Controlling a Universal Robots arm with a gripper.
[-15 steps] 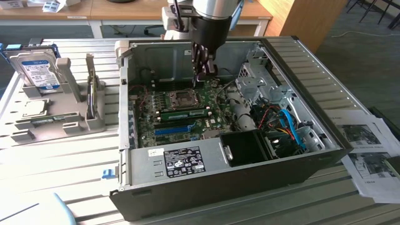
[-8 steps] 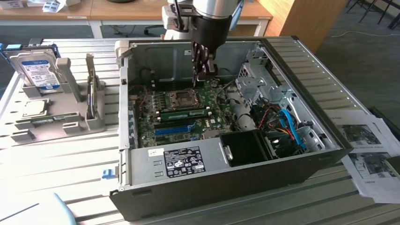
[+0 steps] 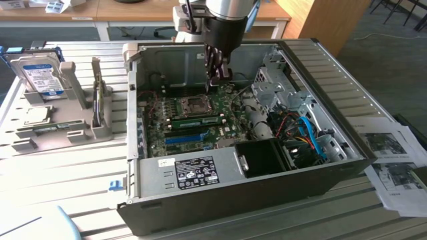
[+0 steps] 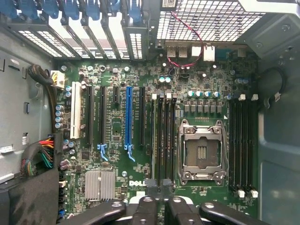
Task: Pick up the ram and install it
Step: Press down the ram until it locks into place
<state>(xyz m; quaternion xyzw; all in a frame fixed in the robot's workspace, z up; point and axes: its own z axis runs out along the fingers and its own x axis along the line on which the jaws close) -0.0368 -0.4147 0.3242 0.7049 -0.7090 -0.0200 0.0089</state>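
Note:
The ram is a long green stick standing in a motherboard slot, between the empty CPU socket and the blue slot. In the wrist view the ram shows edge-on as a thin line in the slot farthest from the socket. My gripper hangs inside the open PC case, raised above the board near the socket. Its dark fingertips stand a little apart, with nothing between them, over the end of the memory slots. My gripper is open and touches nothing.
The case walls enclose the board, with a power supply at the front and cables on the exterior view's right. A grey fixture outside holds a hard drive and a square chip. Papers lie beside the case.

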